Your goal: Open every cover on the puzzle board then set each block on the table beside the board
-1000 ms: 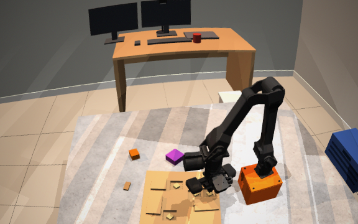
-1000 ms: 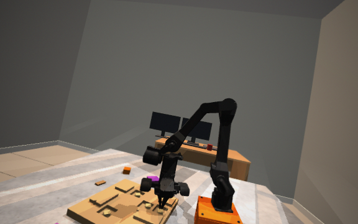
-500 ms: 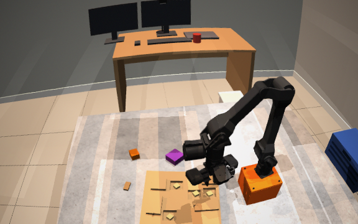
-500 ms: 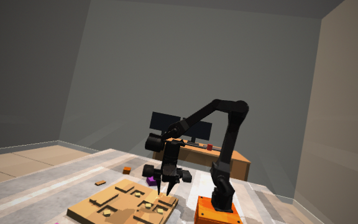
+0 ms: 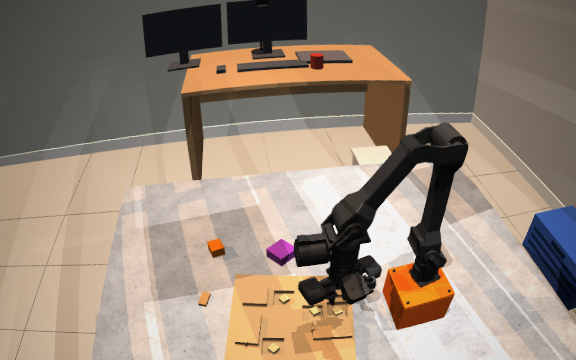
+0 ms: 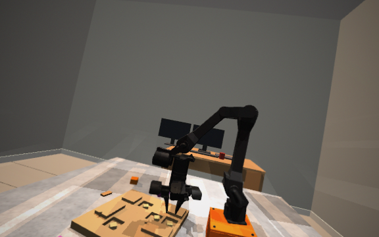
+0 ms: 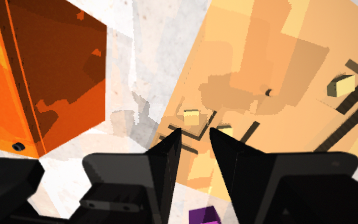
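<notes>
The wooden puzzle board (image 5: pixel 295 327) (image 6: pixel 84 224) lies on the rug with several wells uncovered. Small yellow blocks sit in them: one at the back left (image 5: pixel 284 298) (image 6: pixel 145 205), one at the front left (image 5: pixel 273 348) (image 6: pixel 113 225), and two side by side at the right, the inner block (image 5: pixel 315 311) (image 6: pixel 156 217) and the outer block (image 5: pixel 337 311) (image 6: pixel 170 223) (image 7: pixel 191 117). Flat wooden covers, such as the back-left cover (image 5: pixel 255 296) (image 6: pixel 132 197), lie beside wells. My gripper (image 6: pixel 172 212) (image 7: pixel 195 131) is open and empty, low over the back-right part of the board.
A purple block (image 5: pixel 281 252) (image 7: pixel 203 216) lies behind the board. An orange cube (image 5: pixel 216 248) (image 6: pixel 134 180) and a thin orange piece (image 5: pixel 204 299) (image 6: pixel 106 193) lie to the left. The orange robot base (image 5: pixel 420 300) (image 6: pixel 229 227) (image 7: pixel 75 75) stands right of the board.
</notes>
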You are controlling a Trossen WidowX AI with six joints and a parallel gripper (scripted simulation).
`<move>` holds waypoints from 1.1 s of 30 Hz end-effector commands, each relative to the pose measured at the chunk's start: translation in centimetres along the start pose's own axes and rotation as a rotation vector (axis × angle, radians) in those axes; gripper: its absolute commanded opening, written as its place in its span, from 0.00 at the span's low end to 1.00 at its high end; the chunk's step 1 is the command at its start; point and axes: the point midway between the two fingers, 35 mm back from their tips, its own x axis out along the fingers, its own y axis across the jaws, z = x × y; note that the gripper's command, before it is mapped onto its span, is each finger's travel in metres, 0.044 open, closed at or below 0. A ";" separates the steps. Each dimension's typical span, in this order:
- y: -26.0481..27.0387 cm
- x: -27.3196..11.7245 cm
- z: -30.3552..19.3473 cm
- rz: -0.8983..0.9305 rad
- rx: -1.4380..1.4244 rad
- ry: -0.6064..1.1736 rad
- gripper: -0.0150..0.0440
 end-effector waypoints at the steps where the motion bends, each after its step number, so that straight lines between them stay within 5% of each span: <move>1: 0.3 0.8 0.0 0.009 -0.002 0.001 0.50; 33: 0.3 1.7 0.0 0.009 -0.002 0.001 0.50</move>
